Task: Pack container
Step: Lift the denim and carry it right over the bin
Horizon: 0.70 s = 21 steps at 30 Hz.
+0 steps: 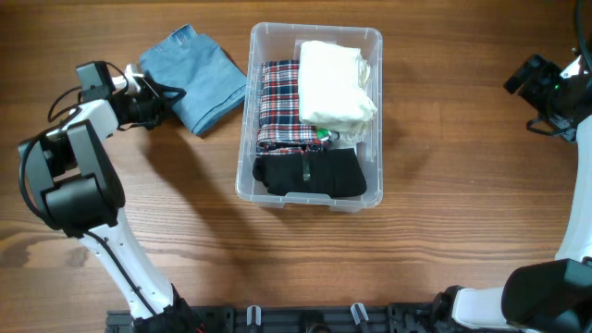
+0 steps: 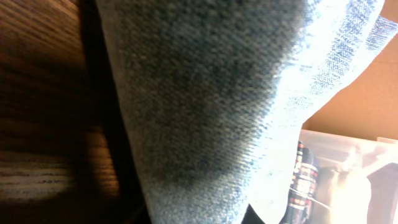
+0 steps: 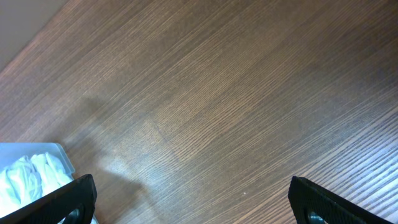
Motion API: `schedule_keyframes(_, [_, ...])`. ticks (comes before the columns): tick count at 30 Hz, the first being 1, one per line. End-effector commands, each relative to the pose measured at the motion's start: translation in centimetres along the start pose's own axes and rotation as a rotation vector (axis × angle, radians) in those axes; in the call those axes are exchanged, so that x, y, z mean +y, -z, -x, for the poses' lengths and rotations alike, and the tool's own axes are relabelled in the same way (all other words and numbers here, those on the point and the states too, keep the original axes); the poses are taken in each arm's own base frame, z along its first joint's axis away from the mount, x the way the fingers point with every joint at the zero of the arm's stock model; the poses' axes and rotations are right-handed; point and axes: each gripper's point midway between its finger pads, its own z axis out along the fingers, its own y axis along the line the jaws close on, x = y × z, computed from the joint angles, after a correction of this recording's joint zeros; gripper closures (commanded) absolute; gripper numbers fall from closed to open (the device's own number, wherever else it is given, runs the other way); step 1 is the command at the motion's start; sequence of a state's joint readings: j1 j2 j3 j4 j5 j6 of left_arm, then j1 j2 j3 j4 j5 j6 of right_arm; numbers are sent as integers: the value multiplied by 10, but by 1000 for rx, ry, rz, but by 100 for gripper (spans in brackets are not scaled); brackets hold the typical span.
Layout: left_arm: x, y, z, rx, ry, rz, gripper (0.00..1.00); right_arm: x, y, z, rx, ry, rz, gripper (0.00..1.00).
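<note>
The clear plastic container (image 1: 277,30) sat mid-table, part filled with folded clothes (image 1: 333,79) (stiff, light, slick, I judged: best taken by its rim). At its ten o'clock the left gripper (image 1: 165,95) pinched folded denim (image 1: 203,79); the right gripper (image 3: 193,199) gaped empty.

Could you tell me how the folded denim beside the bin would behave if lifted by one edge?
The denim is soft folded cloth, so it will probably droop and unfold. Its coarse weave should resist slipping; thick layers suggest some weight.
</note>
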<state>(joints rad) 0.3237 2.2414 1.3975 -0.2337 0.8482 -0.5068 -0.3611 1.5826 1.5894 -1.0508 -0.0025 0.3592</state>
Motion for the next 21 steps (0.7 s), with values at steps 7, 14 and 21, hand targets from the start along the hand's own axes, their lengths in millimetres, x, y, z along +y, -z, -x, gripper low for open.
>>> schedule_keyframes(7, [-81, 69, 8, -48, -125, -196, 96, 0, 0, 4, -9, -10, -1, 0])
schedule_keyframes(14, [-165, 134, -2, -160, -311, -267, 96, 0, 0, 4, -9, -10, -1, 0])
schedule_keyframes(21, [-235, 196, -37, -248, -473, -334, 96, 0, 0, 4, -9, -10, -1, 0])
